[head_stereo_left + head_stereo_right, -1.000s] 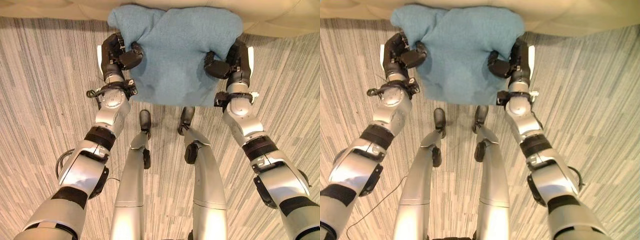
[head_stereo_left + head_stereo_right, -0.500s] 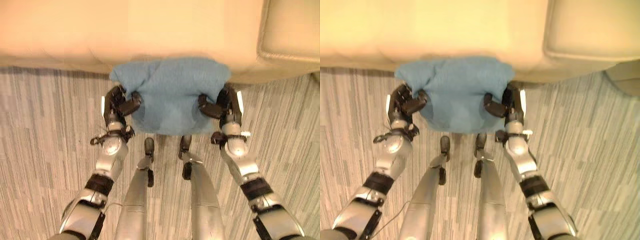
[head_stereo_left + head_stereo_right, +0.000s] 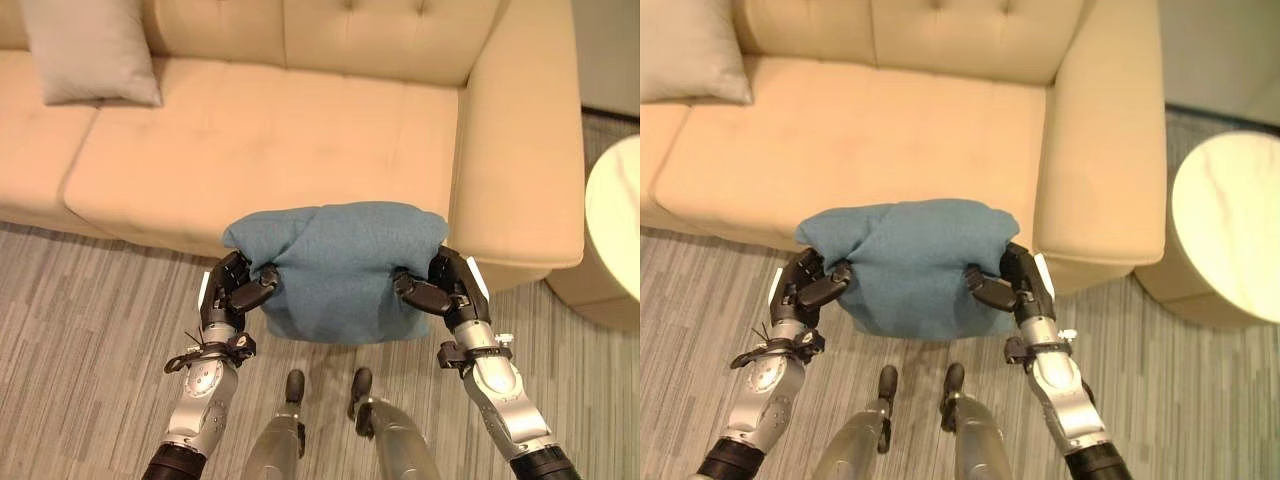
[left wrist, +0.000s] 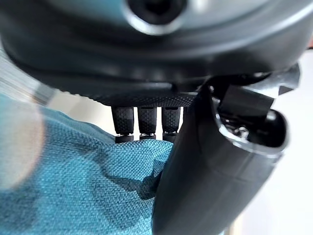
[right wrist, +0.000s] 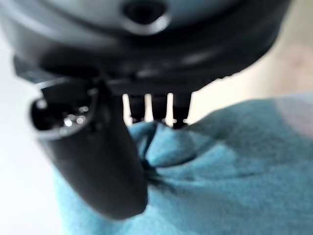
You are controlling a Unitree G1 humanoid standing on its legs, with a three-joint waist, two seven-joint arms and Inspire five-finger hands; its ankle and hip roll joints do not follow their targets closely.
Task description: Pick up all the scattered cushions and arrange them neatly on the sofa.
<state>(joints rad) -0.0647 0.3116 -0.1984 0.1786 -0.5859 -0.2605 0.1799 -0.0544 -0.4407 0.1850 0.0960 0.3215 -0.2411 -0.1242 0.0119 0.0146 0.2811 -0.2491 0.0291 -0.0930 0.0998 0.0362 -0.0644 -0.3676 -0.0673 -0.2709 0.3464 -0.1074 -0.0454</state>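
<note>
1. Two cushions counted: one blue cushion (image 3: 338,268) and one grey cushion (image 3: 90,52).
2. Blue cushion is held off the floor (image 3: 80,330) between both hands, in front of the sofa's front edge, near the sofa's right end by the right armrest (image 3: 520,150). Its top edge overlaps the front of the seat as seen from the head; whether it touches the seat cannot be told.
3. Left hand (image 3: 238,290): clamped on the cushion's left side, thumb pressed into the fabric in front, fingers (image 4: 139,122) wrapped behind the bunched edge.
4. Right hand (image 3: 440,287): clamped on the cushion's right side the same way, thumb (image 5: 107,161) dug into a pucker of cloth, fingers behind.
5. Grey cushion leans upright against the backrest at the left of the view, standing across the seam between the two seat pads, well apart from the blue one.
6. One sofa (image 3: 300,130), cream, tufted back, two seat pads in view.
7. One round pale table (image 3: 1225,225) stands on the floor just beyond the right armrest.
</note>
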